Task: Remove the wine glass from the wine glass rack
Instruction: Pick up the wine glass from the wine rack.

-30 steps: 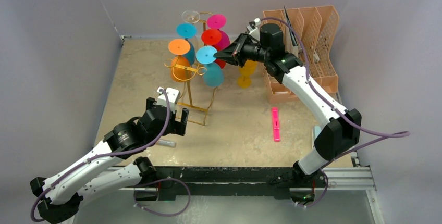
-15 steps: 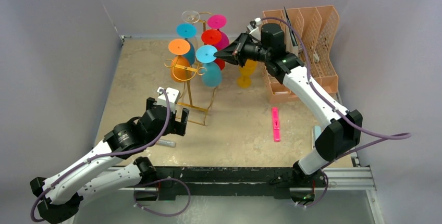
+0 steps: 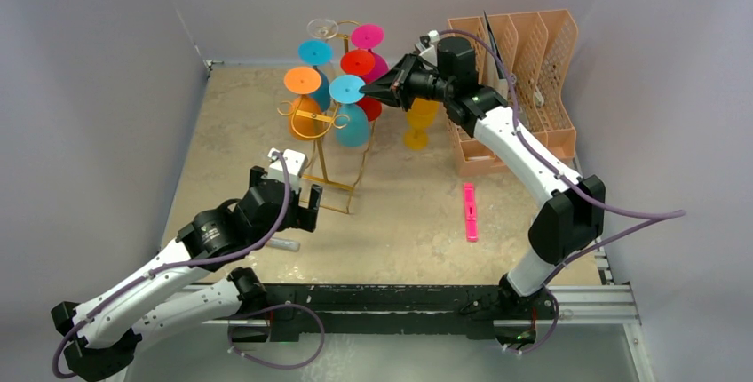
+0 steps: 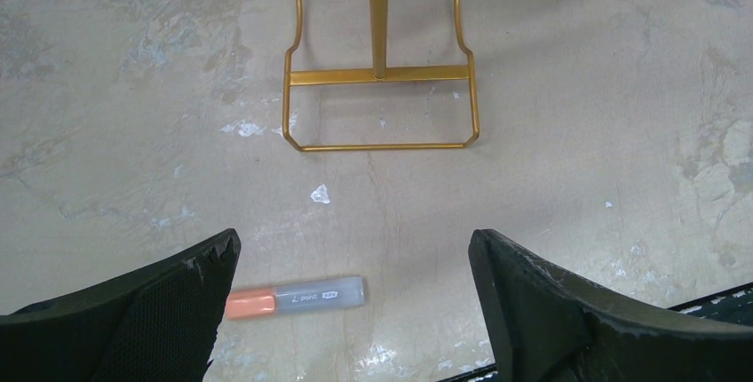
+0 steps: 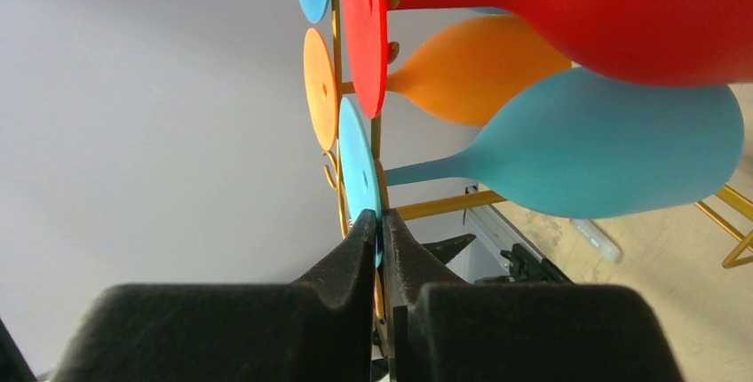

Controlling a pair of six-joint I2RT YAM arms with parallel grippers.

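a teal wine glass (image 3: 352, 124) is hung foot-up on the gold wine glass rack (image 3: 321, 126), among orange, red, pink and blue glasses, at the far middle of the table (image 3: 417, 222). the edge of its round foot (image 5: 360, 169) is pinched between the closed fingers of the right gripper (image 3: 364, 91). the left gripper (image 4: 355, 249) is held wide open and empty well above the table, near the rack's rectangular base (image 4: 382, 75), with a grey and orange marker (image 4: 295, 297) lying below it.
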